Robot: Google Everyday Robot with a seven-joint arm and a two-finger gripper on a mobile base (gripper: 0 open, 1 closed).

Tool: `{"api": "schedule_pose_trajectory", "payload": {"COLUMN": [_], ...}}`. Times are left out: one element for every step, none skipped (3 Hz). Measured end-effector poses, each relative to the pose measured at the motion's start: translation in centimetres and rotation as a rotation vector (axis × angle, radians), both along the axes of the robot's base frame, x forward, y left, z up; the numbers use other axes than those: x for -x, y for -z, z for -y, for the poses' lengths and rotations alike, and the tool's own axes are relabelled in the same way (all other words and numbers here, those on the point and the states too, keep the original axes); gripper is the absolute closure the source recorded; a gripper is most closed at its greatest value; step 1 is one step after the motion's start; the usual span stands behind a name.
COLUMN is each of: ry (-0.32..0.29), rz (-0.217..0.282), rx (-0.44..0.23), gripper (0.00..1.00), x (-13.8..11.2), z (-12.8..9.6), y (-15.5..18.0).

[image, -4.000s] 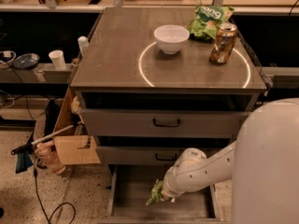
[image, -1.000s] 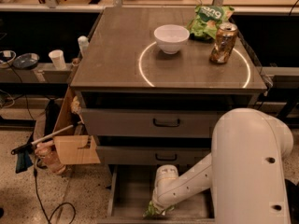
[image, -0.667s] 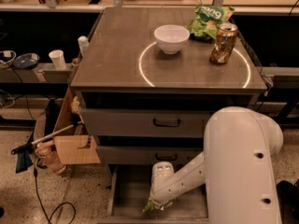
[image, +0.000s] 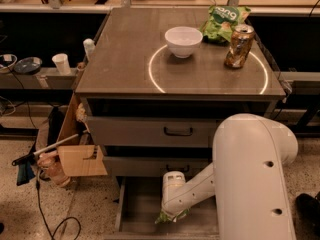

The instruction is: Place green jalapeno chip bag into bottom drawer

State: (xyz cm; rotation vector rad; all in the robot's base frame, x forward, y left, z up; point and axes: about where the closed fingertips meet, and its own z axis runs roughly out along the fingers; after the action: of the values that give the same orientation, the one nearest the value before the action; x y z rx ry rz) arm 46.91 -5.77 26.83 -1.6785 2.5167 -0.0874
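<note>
The bottom drawer [image: 138,210] stands pulled open at the foot of the grey cabinet, showing a plain grey tray. My gripper [image: 170,215] reaches down into it from the right on a white forearm. It is shut on the green jalapeno chip bag [image: 163,218], whose crumpled light-green foil pokes out below the wrist, low over the drawer floor. The wrist hides most of the bag.
On the cabinet top sit a white bowl [image: 183,40], a darker green bag [image: 223,20] and a drink can [image: 239,45]. Two closed drawers with black handles [image: 178,132] lie above the open one. A cardboard box [image: 80,159] and a cable lie on the floor at left. My bulky white arm [image: 255,184] fills the lower right.
The gripper has carried the bag lower into the drawer and a little to the left, and the arm's upper segment has swung further into view.
</note>
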Motion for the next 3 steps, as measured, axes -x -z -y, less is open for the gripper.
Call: {"api": "schedule_pose_trajectory", "payload": {"ry": [-0.003,0.008,0.01], "rz": [-0.008,-0.03,-0.047], "rx": [-0.028,-0.084,-0.148], "gripper": [1.0,1.0,1.0], "x": [0.1,0.2,0.4], "z": [0.1,0.6,0.8], "y": [0.1,0.8,1.2]}}
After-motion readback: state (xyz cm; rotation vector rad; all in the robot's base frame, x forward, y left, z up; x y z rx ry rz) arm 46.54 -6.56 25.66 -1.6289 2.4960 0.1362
